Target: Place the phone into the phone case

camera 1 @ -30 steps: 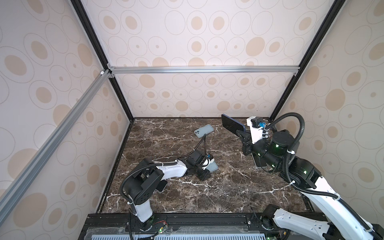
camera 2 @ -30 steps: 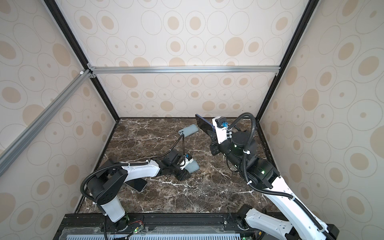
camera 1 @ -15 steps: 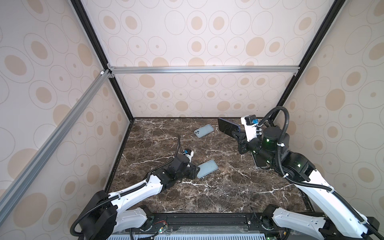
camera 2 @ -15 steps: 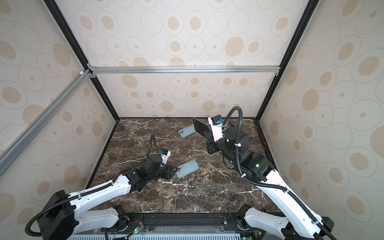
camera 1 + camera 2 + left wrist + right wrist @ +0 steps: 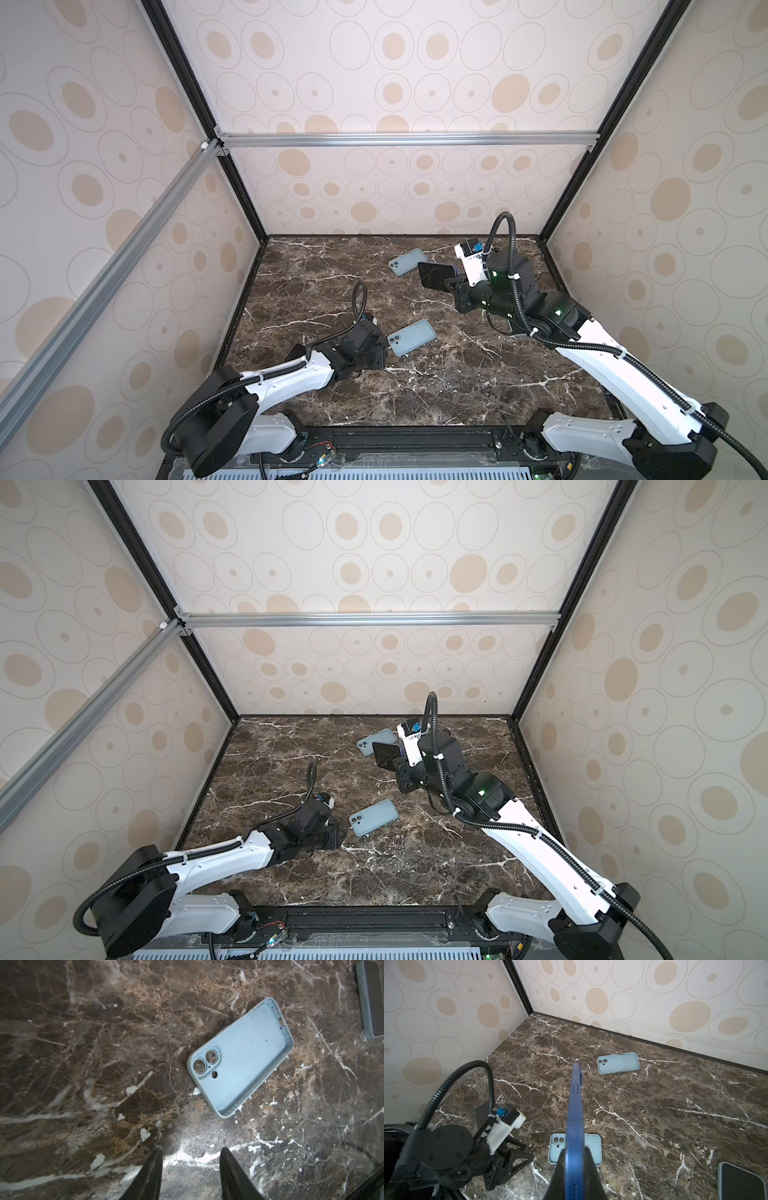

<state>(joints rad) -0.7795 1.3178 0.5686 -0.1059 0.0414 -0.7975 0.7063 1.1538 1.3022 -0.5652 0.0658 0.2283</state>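
The light is bright and even. A white shine sits on the dark desk (image 5: pixel 207 1142) just past my left fingers (image 5: pixel 152 1174). Away from it the desk goes dim and blurry.

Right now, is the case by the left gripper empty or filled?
Empty: the case lies open side up, bare inside, marble tabletop showing through its camera holes.

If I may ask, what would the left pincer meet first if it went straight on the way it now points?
Most likely the empty light-blue phone case, at its camera-hole end. It lies just ahead of the left pincer, though depth is unclear.
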